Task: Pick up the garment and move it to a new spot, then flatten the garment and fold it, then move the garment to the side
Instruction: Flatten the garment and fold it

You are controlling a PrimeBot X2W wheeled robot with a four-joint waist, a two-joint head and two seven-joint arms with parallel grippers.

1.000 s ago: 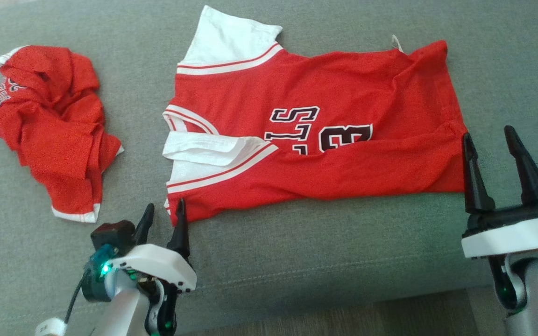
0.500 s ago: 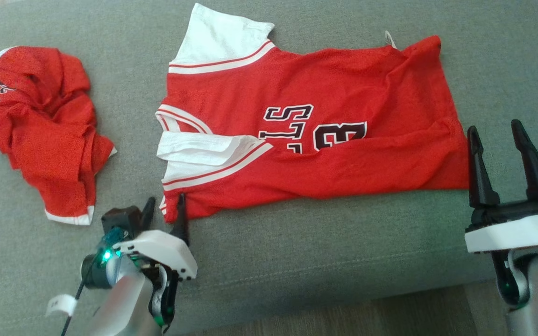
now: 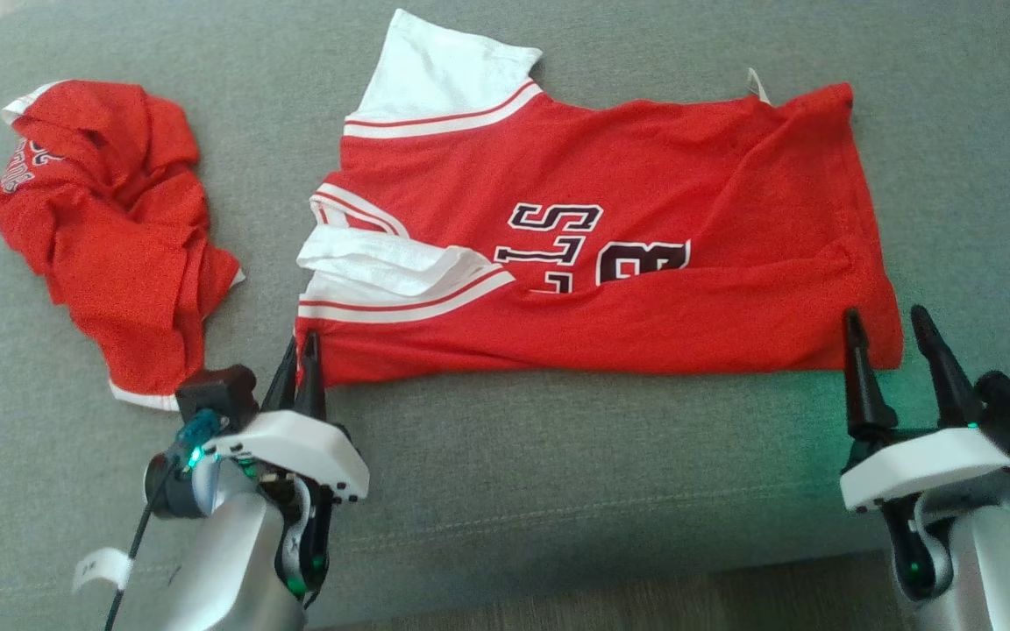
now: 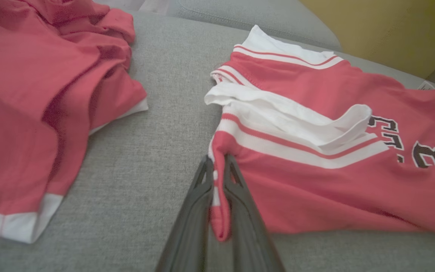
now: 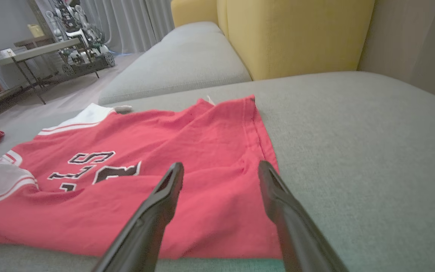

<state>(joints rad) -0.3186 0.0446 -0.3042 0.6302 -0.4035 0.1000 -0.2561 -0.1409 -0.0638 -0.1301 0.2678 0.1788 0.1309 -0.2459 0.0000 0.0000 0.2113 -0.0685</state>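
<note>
The garment (image 3: 610, 175), a red jersey with white sleeves and black lettering, lies spread on the grey sofa cushion. My left gripper (image 3: 301, 343) is shut on its near left corner; in the left wrist view a fold of red and white cloth (image 4: 217, 211) is pinched between the closed fingers of the left gripper (image 4: 216, 160). At the garment's near right hem corner my right gripper (image 3: 884, 314) stands open. In the right wrist view the right gripper (image 5: 220, 166) straddles that corner of the garment (image 5: 187, 143), its fingers wide apart just above the cloth.
A second red garment (image 3: 110, 237) lies crumpled on the cushion to the left, also close in the left wrist view (image 4: 32, 94). The cushion's front edge (image 3: 558, 526) runs just behind both wrists. A yellow backrest (image 5: 296, 34) rises beyond the cushion.
My left gripper has gone from open to shut on the garment's near left corner. The right gripper has shifted in over the near right hem corner, still open.
</note>
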